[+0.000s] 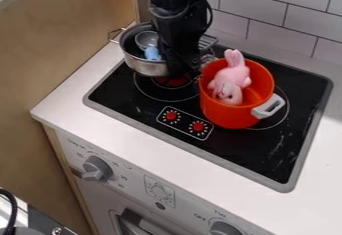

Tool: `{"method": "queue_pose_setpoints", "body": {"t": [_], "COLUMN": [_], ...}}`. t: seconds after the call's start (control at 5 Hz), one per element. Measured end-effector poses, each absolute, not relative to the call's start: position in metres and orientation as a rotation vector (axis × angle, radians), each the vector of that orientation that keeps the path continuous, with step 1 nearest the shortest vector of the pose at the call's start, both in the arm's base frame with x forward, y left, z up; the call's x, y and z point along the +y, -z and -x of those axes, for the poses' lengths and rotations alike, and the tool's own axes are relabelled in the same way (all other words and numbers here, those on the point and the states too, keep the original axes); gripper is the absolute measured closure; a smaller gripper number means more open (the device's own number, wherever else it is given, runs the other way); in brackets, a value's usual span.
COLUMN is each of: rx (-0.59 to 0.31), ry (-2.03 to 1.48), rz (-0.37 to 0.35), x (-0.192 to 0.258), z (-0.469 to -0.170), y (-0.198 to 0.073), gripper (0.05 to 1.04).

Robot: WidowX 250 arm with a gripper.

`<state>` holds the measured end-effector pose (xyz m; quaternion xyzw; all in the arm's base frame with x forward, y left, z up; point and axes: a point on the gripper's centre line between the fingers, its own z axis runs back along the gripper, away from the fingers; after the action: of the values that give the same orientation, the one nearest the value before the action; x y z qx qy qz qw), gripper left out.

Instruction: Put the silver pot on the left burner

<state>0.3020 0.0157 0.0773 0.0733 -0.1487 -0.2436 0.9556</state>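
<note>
Cannot tell state of jaws on black gripper (184,68), down at right side of silver pot (147,68). Looks round and shiny outside, darker inside, with wire handle (115,35) at left. Contains grey-bowled utensil (146,39) with blue handle. Shows behind left burner (172,83), partly covering it from view. Nearby, orange pot (224,114) with pink plush rabbit (233,76) inside.

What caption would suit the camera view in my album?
A black robot arm hangs over a toy stove, beside a silver pot; a pink stuffed rabbit sits in an orange pot.
</note>
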Motion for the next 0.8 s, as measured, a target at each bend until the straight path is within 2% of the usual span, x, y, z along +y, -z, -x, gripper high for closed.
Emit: {"method": "queue_pose_setpoints", "body": {"t": [0.2, 0.4, 0.6, 0.8], "rx": [-0.334, -0.327, -0.298, -0.254], "ry": [0.486, 0.470, 0.466, 0.452], "rz": [-0.152, -0.158, -0.160, -0.149], "x": [0.012, 0.009, 0.007, 0.005], "z": [-0.307, -0.305, -0.301, -0.294], "y": [-0.076, -0.073, -0.072, -0.071], "gripper": [1.020, 0.996, 0.835, 0.577]}}
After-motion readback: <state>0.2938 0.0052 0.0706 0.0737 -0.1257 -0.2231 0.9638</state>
